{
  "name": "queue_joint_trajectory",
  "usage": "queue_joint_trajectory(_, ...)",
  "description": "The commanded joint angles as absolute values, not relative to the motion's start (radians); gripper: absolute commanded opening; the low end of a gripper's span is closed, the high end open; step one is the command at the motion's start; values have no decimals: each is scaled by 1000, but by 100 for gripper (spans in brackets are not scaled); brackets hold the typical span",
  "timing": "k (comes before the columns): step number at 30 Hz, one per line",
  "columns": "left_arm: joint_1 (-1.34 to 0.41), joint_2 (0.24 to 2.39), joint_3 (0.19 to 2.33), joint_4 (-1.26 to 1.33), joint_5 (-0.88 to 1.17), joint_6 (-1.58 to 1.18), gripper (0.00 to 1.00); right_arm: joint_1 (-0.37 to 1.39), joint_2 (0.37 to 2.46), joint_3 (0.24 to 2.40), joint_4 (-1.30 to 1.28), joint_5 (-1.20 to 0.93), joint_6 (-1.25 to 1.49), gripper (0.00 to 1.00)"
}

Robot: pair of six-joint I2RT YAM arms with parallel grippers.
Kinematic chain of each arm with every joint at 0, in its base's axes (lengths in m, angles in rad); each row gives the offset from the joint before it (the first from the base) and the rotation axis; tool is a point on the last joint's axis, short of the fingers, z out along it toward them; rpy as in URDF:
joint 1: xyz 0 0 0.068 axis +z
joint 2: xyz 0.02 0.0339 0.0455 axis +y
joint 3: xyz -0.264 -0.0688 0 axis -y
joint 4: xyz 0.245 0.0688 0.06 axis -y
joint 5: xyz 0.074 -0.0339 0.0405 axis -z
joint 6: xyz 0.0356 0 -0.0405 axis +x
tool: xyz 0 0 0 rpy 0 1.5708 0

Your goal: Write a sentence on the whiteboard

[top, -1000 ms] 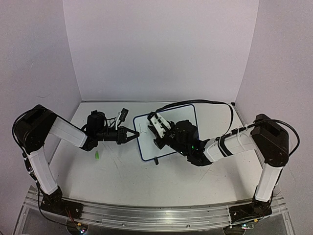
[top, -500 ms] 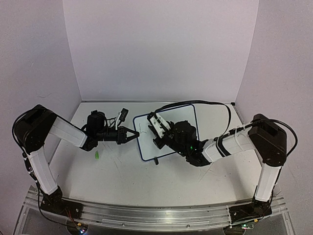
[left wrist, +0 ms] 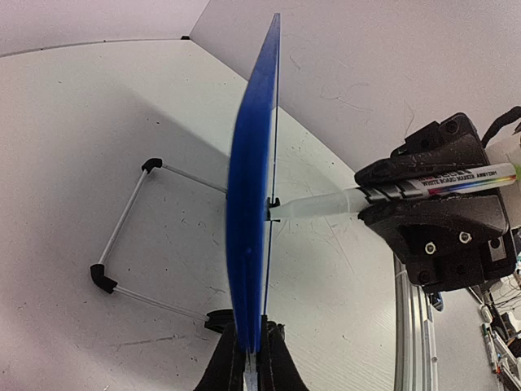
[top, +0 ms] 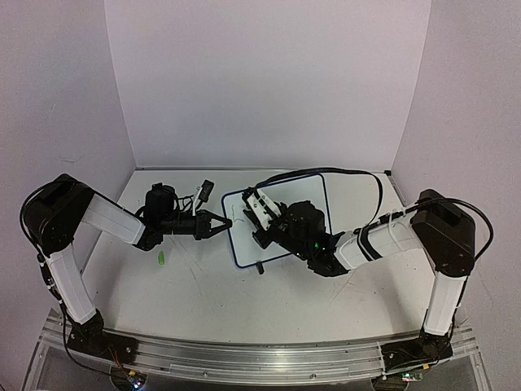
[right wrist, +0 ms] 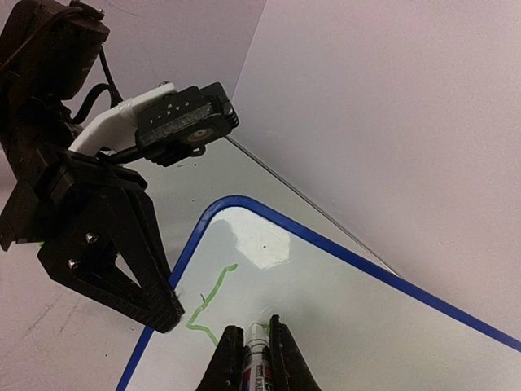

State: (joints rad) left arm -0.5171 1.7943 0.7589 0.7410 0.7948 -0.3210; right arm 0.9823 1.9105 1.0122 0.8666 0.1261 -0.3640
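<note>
Over the scuffed white table (top: 203, 285), your right arm has crept only slightly left this past second, so the sentence (right wrist: 210, 297) is barely begun: one angular green stroke. The right gripper (right wrist: 252, 358) is clamped on the marker (left wrist: 440, 181), whose label seems to read "WHITE BOARD MARKER". The left gripper (top: 225, 221) pinches the left edge of the whiteboard (right wrist: 366, 326), which stands propped mid-table.

R-wrist view: whiteboard (right wrist: 366, 326) cut off btm/right — green writing (right wrist: 210, 292) too partial to read.
</note>
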Motion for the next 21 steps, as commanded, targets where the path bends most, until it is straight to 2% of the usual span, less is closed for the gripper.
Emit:
queue_joint_trajectory(1, -516, 1772, 786, 724, 778, -262, 0, 984, 1921, 1024, 871, 118, -342, 0)
queue_joint_trajectory(21, -517, 1775, 792, 718, 779, -262, 0, 985, 1899, 969, 861, 159, -334, 0)
